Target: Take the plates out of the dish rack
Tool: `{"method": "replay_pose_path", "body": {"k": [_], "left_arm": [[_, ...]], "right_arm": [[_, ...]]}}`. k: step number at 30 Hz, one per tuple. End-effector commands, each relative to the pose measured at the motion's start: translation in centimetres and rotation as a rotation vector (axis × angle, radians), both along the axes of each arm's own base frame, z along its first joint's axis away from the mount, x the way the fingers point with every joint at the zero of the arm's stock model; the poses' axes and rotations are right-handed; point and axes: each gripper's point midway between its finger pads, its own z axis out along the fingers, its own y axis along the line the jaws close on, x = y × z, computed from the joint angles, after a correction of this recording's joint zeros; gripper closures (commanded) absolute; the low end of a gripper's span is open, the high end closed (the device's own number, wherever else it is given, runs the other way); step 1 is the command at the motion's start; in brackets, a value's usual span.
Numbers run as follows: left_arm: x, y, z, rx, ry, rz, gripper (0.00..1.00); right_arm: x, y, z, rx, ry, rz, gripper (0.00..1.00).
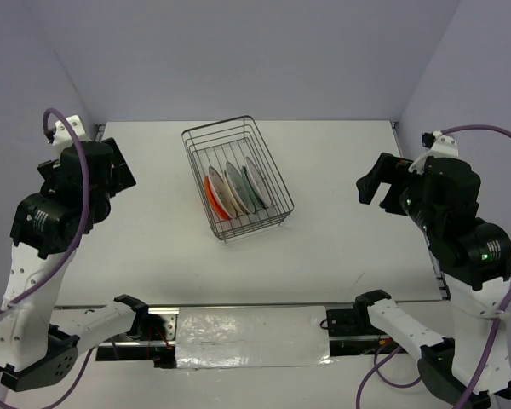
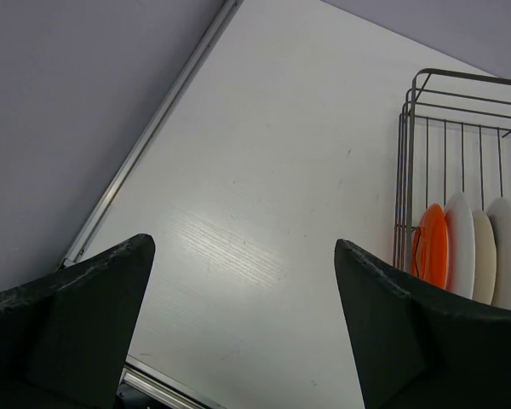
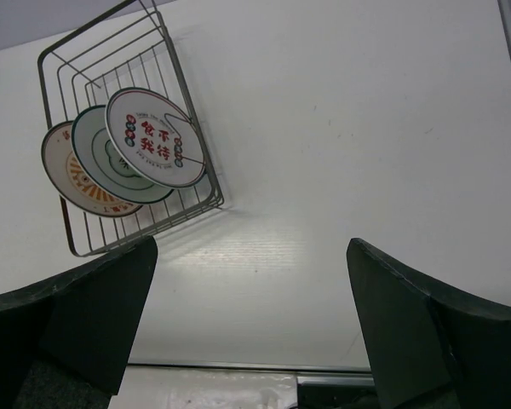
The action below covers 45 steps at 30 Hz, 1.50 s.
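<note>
**Both arms wait, three plates stand in the rack**

The dish rack sits in the middle of the tabletop, with three plates standing on edge at its near end. The left gripper and the right gripper are both spread wide, hold nothing, and are well apart from the rack. I judge that the first reach comes next. It is best to pinch an outer plate by its upper rim and lift it straight up (the rack can catch it), for example the orange plate on the left side. The lettered plate shows red Chinese characters, which I cannot read surely.
</note>
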Motion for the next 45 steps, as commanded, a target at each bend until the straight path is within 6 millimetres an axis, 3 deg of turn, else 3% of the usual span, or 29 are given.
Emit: {"method": "replay_pose_path", "body": {"k": [1, 6, 7, 9, 10, 12, 15, 17, 18, 21, 24, 28, 32, 35, 39, 45], "left_arm": [[-0.3, 0.3, 0.6, 0.001, -0.032, 0.016, 0.00], [-0.3, 0.2, 0.0, -0.004, -0.016, 0.010, 0.00], [-0.4, 0.2, -0.3, -0.005, -0.006, 0.013, 0.00], [-0.2, -0.3, -1.6, -0.020, 0.027, -0.002, 0.00], [-0.1, -0.7, -3.1, -0.023, 0.063, -0.013, 0.01], [-0.1, -1.7, -5.1, -0.065, 0.110, -0.036, 0.01], [-0.4, -2.6, -7.4, -0.107, 0.160, -0.067, 0.00], [-0.6, -3.0, -7.7, -0.122, 0.162, -0.089, 0.00], [-0.6, -3.4, -7.8, -0.135, 0.165, -0.117, 0.01], [-0.7, -3.7, -7.8, -0.133, 0.181, -0.142, 0.00], [-1.3, -3.4, -8.3, -0.116, 0.218, -0.138, 0.00], [-2.0, -2.8, -9.0, -0.096, 0.248, -0.121, 0.00], [-2.6, -2.5, -9.8, -0.088, 0.268, -0.110, 0.00], [-2.9, -2.4, -10.4, -0.086, 0.284, -0.112, 0.00], [-3.1, -2.4, -11.2, -0.082, 0.301, -0.112, 0.00], [-3.2, -2.3, -11.5, -0.076, 0.308, -0.114, 0.01]], "right_arm": [[0.5, 0.1, 0.6, 0.009, -0.027, 0.000, 0.00], [1.2, 1.1, 0.7, 0.003, -0.069, 0.062, 0.00], [1.3, 2.1, -0.2, 0.022, -0.060, 0.117, 0.00], [2.4, 5.1, -0.1, 0.091, -0.083, 0.249, 0.00], [3.7, 6.9, -1.8, 0.109, -0.022, 0.313, 0.00], [5.6, 9.9, -1.9, 0.089, -0.044, 0.405, 0.00], [11.7, 13.6, -5.4, -0.078, 0.025, 0.441, 0.04], [13.6, 15.6, -6.9, -0.136, 0.058, 0.500, 0.18], [15.5, 16.9, -8.6, -0.168, 0.103, 0.511, 0.30], [18.0, 19.1, -12.0, -0.214, 0.186, 0.528, 0.38], [18.8, 22.3, -14.4, -0.241, 0.222, 0.596, 0.42], [18.4, 25.2, -15.8, -0.256, 0.240, 0.624, 0.43], [18.5, 24.1, -15.5, -0.238, 0.205, 0.516, 0.42], [18.4, 23.8, -13.6, -0.205, 0.129, 0.476, 0.42], [17.4, 25.1, -12.0, -0.162, 0.076, 0.521, 0.42], [17.1, 26.8, -15.6, -0.209, 0.186, 0.555, 0.42]]}}
